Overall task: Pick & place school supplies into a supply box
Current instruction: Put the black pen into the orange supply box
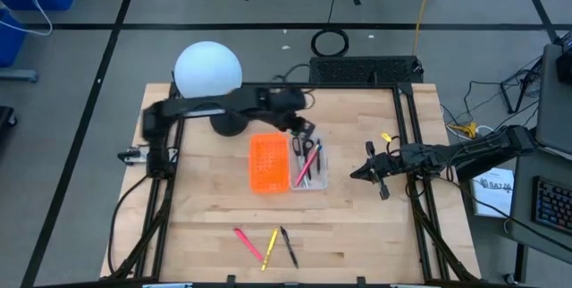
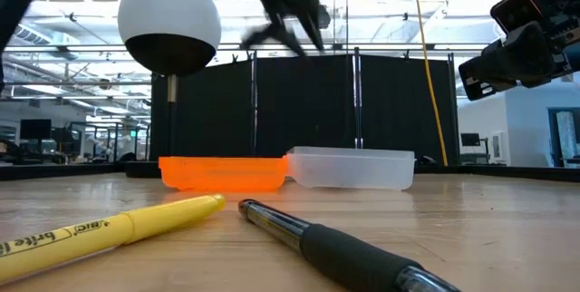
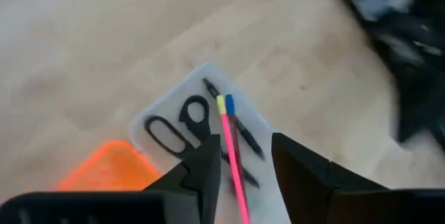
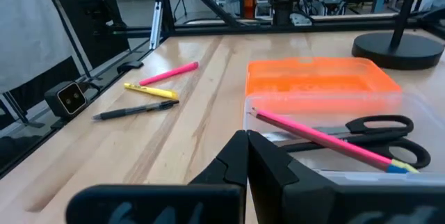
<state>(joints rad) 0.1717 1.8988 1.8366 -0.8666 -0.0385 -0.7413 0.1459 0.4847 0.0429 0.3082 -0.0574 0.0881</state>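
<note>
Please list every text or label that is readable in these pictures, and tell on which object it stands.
"brite" and "BIC": black print on the yellow highlighter, low view.
White sheet beside the table's right edge, high view: dark print, too small to read.
No other readable text.

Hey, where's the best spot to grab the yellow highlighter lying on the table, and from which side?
Grip the yellow highlighter at mid-barrel, coming straight down. It lies flat on the wooden table, and a pink pen and a black pen flank it, so the fingers should close across its width.

Orange tray (image 1: 268, 164), black-handled scissors (image 1: 303, 147)
</note>
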